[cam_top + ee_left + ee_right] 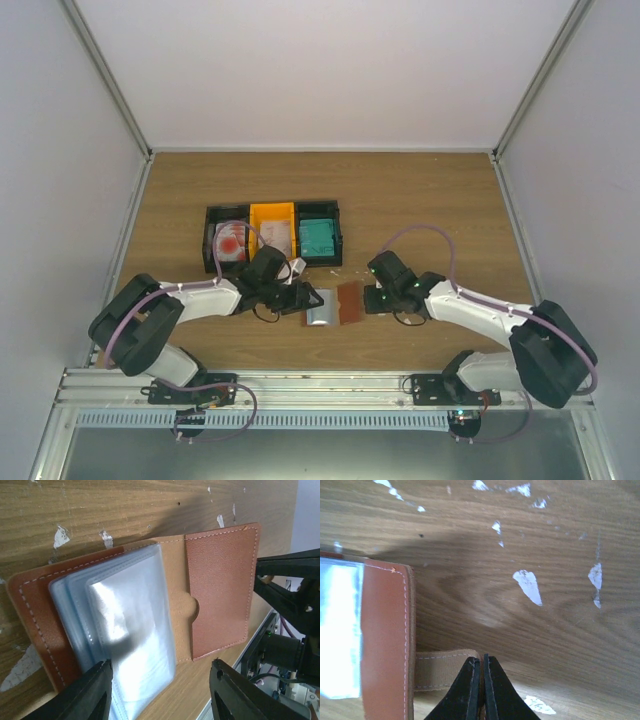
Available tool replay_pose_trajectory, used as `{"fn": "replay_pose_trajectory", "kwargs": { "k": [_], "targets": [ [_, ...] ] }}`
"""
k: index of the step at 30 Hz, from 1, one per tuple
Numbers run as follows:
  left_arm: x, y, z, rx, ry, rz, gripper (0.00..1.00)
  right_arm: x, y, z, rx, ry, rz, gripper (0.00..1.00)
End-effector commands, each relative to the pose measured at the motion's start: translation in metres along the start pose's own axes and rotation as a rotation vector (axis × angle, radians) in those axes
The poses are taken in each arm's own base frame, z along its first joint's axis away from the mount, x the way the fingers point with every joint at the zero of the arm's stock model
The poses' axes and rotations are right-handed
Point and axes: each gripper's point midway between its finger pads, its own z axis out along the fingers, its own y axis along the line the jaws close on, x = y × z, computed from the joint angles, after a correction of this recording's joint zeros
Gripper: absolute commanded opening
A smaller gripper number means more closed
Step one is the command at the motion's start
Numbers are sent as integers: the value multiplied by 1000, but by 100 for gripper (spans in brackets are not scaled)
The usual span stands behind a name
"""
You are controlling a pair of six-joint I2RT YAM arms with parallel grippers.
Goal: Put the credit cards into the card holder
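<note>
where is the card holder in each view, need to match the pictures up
top external: the card holder lies open on the wood, just below the picture's centre.
left wrist: it fills the middle of the picture, brown flap on the right.
right wrist: only one brown edge shows, at the left side.
shared landmark: its clear sleeves, shiny in all three views.

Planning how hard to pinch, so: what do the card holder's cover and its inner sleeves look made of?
The card holder cover looks like reddish-brown leather or an imitation: matte, finely grained, with pale stitching along the edges. The inner sleeves look like soft clear plastic film: glossy, see-through, slightly wavy, with patches of glare.
</note>
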Motion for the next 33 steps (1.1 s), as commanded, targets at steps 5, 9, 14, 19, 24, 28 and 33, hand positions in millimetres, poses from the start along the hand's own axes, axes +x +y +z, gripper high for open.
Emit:
{"fn": "replay_pose_trajectory", "kwargs": {
  "k": [5,9,14,19,24,28,33],
  "targets": [
    [-4,-4,4,2,2,31,57,2,-15,11,63,0,-4,0],
    [-2,-8,7,29,23,34,53,-2,-11,7,47,-12,-16,1],
    [-5,-19,5,62,20,58,48,-12,-4,-4,21,-48,-27,8],
    [-6,-30,4,92,25,82,39,-28,2,-27,8,-117,-28,29],
    [-5,-39,6,130,44,101,35,-43,16,-55,-58,-200,-41,41],
    [-4,-48,8,161,55,118,36,-51,38,-77,-177,-250,-80,45],
    [-1,-62,16,200,93,150,41,-48,53,-86,-275,-254,-106,48]
  ]
}}
